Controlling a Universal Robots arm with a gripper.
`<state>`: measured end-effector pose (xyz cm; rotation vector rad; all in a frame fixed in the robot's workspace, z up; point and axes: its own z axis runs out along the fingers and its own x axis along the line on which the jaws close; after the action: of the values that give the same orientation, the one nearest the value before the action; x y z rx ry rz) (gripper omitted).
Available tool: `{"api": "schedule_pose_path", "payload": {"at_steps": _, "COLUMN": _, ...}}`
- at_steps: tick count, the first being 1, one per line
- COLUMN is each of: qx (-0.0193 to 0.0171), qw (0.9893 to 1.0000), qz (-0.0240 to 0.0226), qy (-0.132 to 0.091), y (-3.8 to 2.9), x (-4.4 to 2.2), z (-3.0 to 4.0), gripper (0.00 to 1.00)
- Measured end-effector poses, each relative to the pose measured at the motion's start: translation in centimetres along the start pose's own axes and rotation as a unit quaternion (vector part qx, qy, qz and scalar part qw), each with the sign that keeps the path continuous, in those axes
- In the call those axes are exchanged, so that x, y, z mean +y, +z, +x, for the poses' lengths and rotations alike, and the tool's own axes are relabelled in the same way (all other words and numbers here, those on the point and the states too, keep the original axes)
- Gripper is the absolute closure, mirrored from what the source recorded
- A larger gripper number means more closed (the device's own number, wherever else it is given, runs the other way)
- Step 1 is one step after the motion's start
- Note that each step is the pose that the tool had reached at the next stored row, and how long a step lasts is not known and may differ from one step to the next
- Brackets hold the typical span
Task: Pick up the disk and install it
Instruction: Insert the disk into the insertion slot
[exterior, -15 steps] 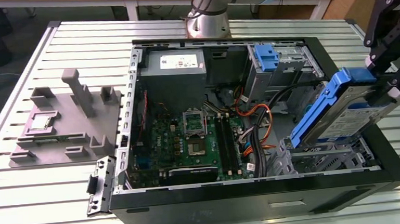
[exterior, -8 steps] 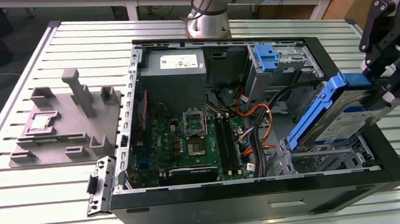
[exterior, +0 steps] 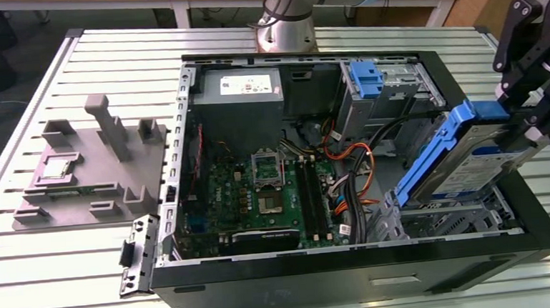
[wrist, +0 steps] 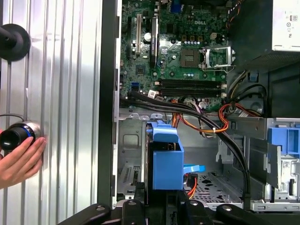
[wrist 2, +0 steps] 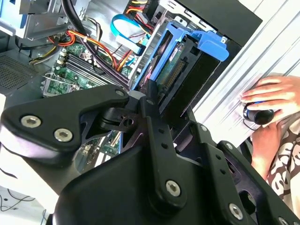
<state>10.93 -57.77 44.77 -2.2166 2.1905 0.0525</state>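
Note:
The disk is a silver-grey drive with a blue-and-white label and blue carrier rails. It hangs tilted, one end down, over the drive cage at the open computer case's corner on the exterior view's right. My black gripper is shut on its upper end. In the second wrist view the disk juts out from between the fingers. In the first wrist view its blue carrier end points at the metal bay floor, just above my gripper.
The open case holds a motherboard, orange and black cables, a grey power supply and a bare blue bracket. A grey fixture block stands on the slatted table. A person's hand rests beside the case.

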Motion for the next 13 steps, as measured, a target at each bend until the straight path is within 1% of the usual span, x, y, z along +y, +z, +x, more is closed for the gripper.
{"api": "schedule_pose_path", "payload": {"at_steps": 4, "qx": 0.0001, "qw": 1.0, "qz": 0.0, "qy": 0.0, "y": 0.01, "x": 0.04, "z": -0.01, "gripper": 0.65}}
{"api": "schedule_pose_path", "payload": {"at_steps": 6, "qx": 0.0001, "qw": 1.0, "qz": 0.0, "qy": 0.0, "y": 0.15, "x": 0.05, "z": -0.01, "gripper": 0.65}}
{"api": "schedule_pose_path", "payload": {"at_steps": 13, "qx": 0.0, "qw": 1.0, "qz": 0.0, "qy": 0.0, "y": 1.39, "x": 0.04, "z": 0.05, "gripper": 0.65}}
